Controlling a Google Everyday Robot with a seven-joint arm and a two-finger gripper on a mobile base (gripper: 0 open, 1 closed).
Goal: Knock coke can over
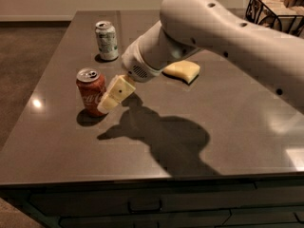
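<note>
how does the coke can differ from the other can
The coke can is red with white script; the white-and-green can is pale. The coke can stands nearer the front edge of the table, the white-and-green can farther back. The gripper is close beside the coke can, not the white-and-green can. Both stand upright.
</note>
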